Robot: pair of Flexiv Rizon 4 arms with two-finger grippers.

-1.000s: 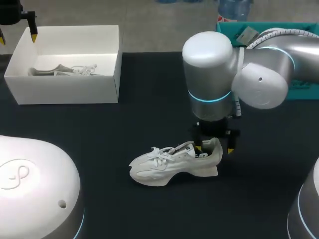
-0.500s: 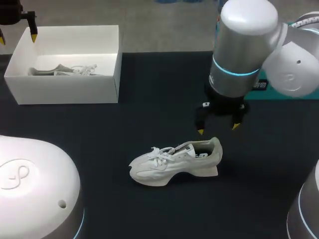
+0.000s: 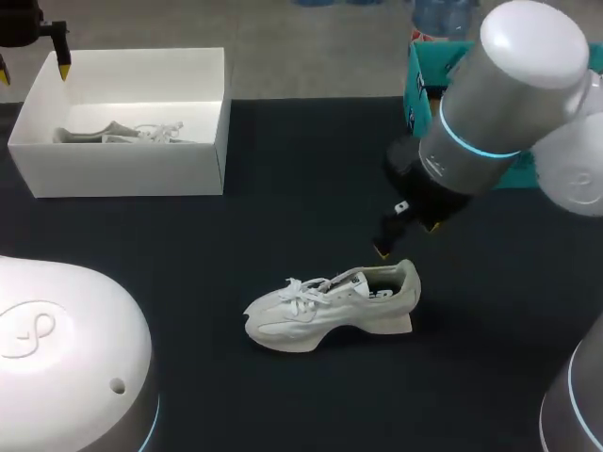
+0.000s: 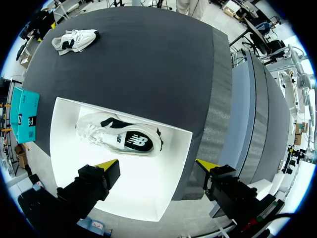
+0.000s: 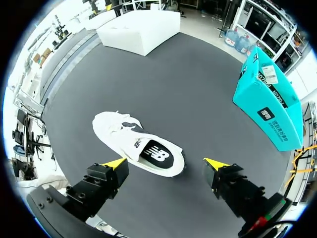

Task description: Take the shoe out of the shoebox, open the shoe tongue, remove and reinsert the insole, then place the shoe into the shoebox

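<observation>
Dark tabletop (image 3: 283, 198) spreads under both arms; nearest the robot, a white sneaker (image 3: 330, 303) rests on its sole out on the table, toe toward the left arm's side and heel toward the right. Just beyond the heel the right gripper (image 3: 407, 237) hangs tilted above the table, its yellow-tipped fingers spread and holding nothing; in the right wrist view the sneaker lies ahead of the gap between them, touching neither. Farther back on the left stands the open white shoebox (image 3: 203, 122), with a second white shoe (image 3: 118, 132) standing on its sole within. The left gripper (image 3: 33, 68) hovers over the box's far left corner, released and empty; in the left wrist view one tip is over the box's floor, the other out past its wall. At the far right edge rests a teal box (image 3: 419, 71), well apart from the sneaker.
</observation>
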